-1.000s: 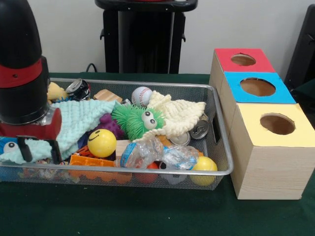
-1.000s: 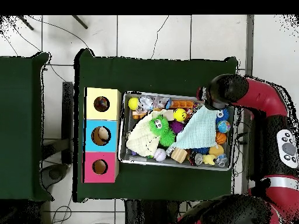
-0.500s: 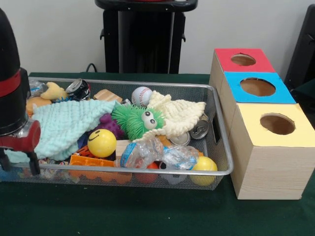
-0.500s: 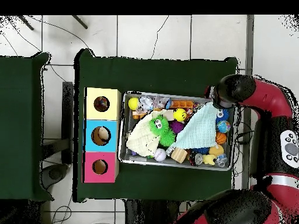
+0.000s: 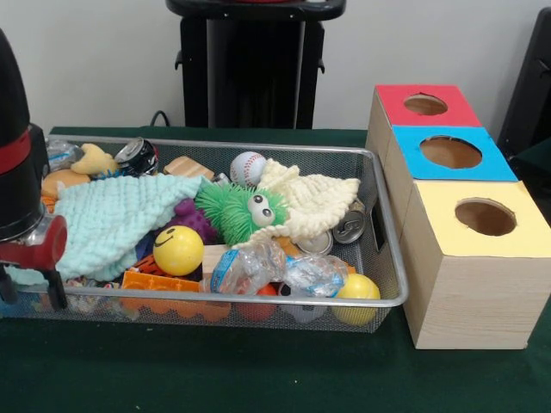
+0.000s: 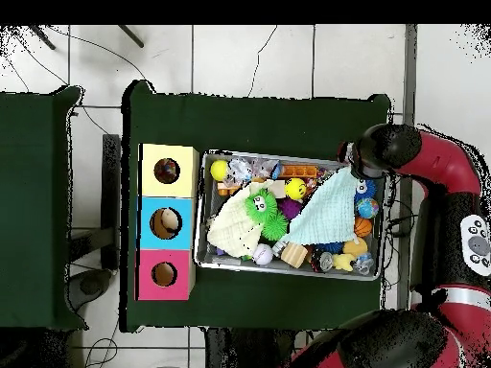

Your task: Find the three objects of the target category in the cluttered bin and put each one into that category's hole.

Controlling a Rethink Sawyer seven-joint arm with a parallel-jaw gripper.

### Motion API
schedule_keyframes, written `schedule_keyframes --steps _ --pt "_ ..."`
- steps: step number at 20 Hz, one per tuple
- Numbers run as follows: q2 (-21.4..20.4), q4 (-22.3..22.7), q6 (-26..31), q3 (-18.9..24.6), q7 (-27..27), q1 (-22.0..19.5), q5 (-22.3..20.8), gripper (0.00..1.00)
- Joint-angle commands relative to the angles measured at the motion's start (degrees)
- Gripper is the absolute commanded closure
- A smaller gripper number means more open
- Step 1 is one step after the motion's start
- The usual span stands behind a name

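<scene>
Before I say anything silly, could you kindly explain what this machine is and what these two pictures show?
It is a red and black robot arm whose gripper hangs at the end of a wire bin; whether it is open is unclear, and nothing shows in it. One picture looks across the table, the other straight down. The bin holds toys, balls, cans and two knitted cloths, such as a smiley ball and a green fuzzy toy. Beside it stand red, blue and yellow boxes with holes.
</scene>
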Motion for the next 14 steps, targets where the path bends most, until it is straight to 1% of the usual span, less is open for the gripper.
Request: schedule_keyframes --steps 1,8,12,14 --pt "-3.4 5.3 7.9 2.5 -16.5 0.1 0.8 0.00" --pt "-7.1 5.0 12.6 3.0 -16.2 0.9 2.4 0.00" --pt "-8.4 6.1 13.1 3.2 -15.8 0.7 3.1 0.00" --pt "-8.9 7.5 12.3 3.1 -15.2 0.6 3.3 0.00"
